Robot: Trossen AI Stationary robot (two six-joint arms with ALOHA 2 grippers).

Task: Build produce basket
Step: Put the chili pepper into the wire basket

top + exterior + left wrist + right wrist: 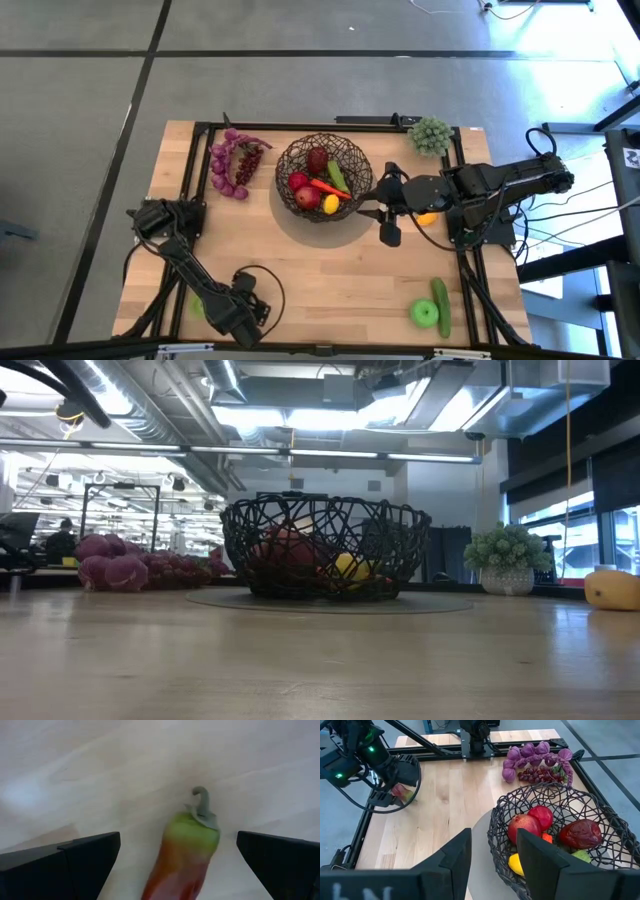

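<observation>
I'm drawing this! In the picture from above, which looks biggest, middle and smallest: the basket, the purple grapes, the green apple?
1. basket
2. purple grapes
3. green apple

Dark wire basket (324, 176) holds apples, carrot, lemon; purple grapes (232, 163) lie beside it.

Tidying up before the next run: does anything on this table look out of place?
Nothing is spilled or damaged. The pale green bumpy cluster at the far right corner is the only oddity, a decoration among produce. The basket sits upright; grapes, cucumber and green apple still lie outside.
</observation>
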